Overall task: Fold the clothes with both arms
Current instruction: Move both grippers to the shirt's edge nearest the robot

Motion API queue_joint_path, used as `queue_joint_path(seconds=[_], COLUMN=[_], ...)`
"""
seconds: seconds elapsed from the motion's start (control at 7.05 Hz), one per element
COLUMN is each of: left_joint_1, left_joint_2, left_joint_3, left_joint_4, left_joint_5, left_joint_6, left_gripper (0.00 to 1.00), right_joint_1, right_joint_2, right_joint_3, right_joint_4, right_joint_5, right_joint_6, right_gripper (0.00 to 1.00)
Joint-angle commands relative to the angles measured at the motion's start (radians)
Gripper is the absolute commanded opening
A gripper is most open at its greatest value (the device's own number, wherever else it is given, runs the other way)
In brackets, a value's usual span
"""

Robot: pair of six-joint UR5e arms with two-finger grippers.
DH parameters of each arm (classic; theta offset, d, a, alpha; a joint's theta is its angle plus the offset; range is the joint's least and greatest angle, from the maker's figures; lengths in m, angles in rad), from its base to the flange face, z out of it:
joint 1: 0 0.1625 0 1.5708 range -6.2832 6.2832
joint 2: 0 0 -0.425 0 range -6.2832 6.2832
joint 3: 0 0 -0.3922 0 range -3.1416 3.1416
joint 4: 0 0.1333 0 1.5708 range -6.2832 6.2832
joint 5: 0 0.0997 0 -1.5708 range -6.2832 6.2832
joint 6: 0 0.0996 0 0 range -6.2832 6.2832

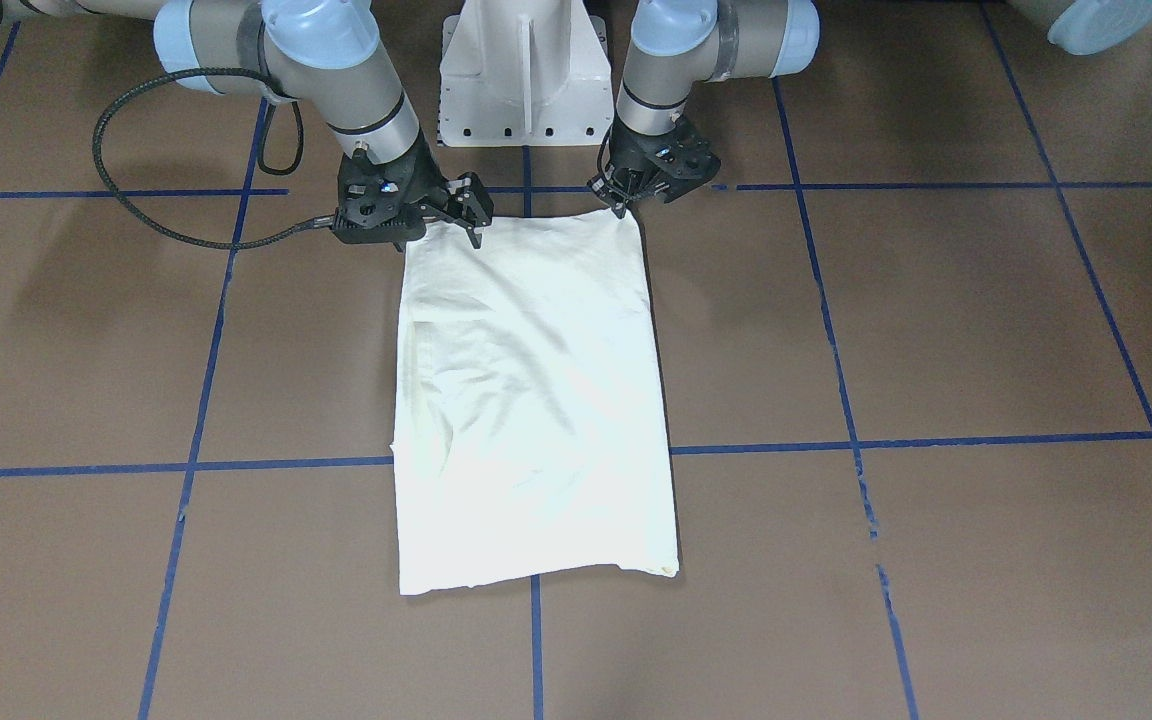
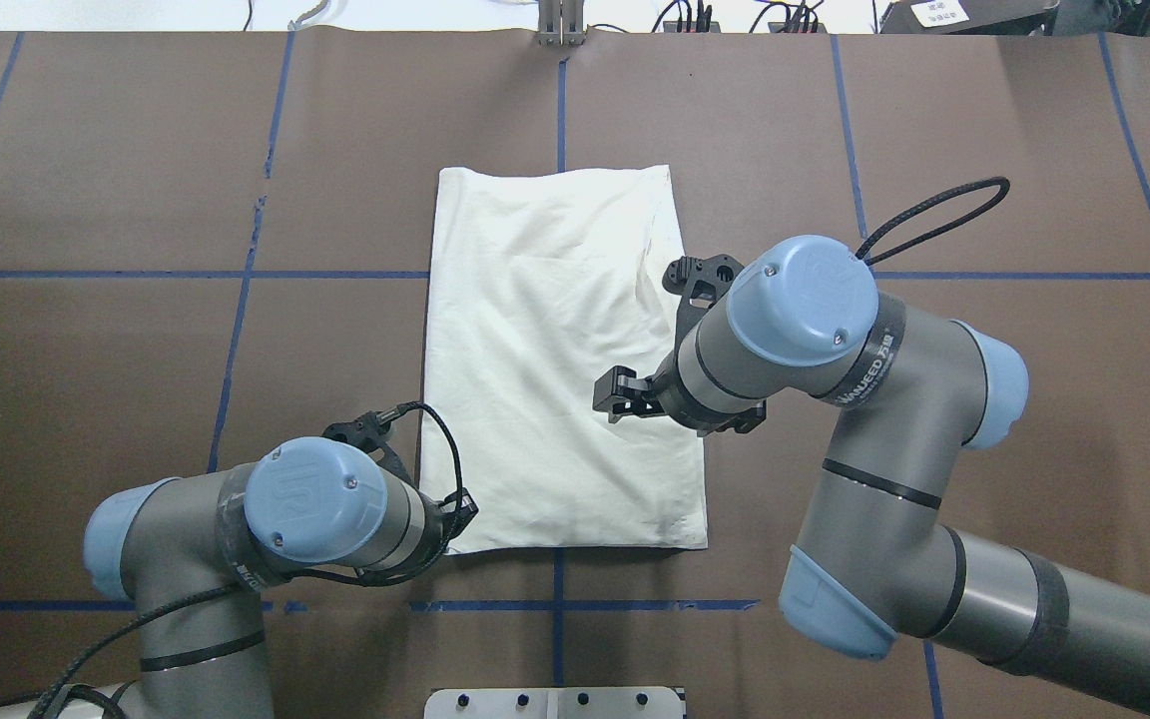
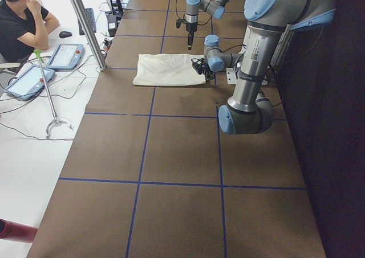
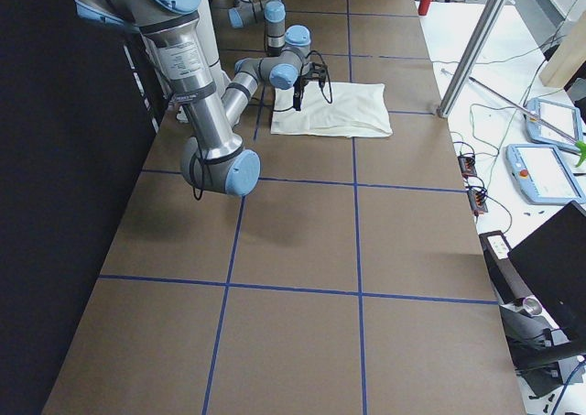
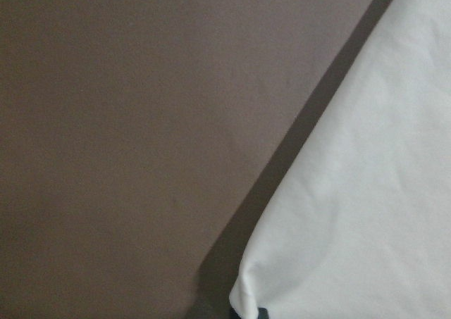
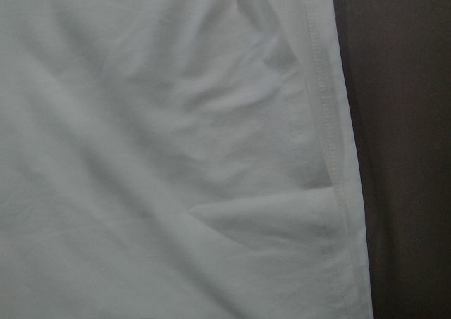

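The clothes are one cream-white shirt point(image 1: 536, 400), folded into a long rectangle with its plain side up, lying mid-table point(image 2: 555, 350). My left gripper point(image 1: 624, 206) is low at the corner of the shirt nearest the robot and is shut on it. That corner fills the lower right of the left wrist view point(image 5: 366, 192). My right gripper point(image 1: 474, 215) hangs above the shirt's other near side, its fingers spread and holding nothing. From overhead it shows over the cloth point(image 2: 617, 393). The right wrist view shows wrinkled cloth and a stitched hem point(image 6: 320, 122).
The white pedestal base point(image 1: 521, 70) stands just behind the shirt. Blue tape lines cross the brown table point(image 1: 936, 300). A person point(image 3: 20, 24) sits at a side desk with tablets point(image 3: 64, 56) beside a metal pole point(image 3: 85, 24).
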Motion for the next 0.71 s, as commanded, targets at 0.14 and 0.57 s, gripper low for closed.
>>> queue_joint_path(seconds=[0.14,0.57], left_joint_1=[0.014,0.014], left_joint_2=[-0.002,-0.006], left_joint_3=[-0.043,-0.039], left_joint_4=[0.035,0.031], left_joint_5=[-0.005,-0.007], left_joint_6=[0.029,0.030], left_gripper=[0.00,0.00], right_joint_1=[-0.172,-0.296], right_joint_2=[-0.017,-0.053], right_joint_3=[-0.005,-0.005], right_joint_4=[0.001,-0.013], right_joint_5=[-0.152,-0.332], right_joint_6=[0.423,0.658], right_gripper=[1.00,1.00])
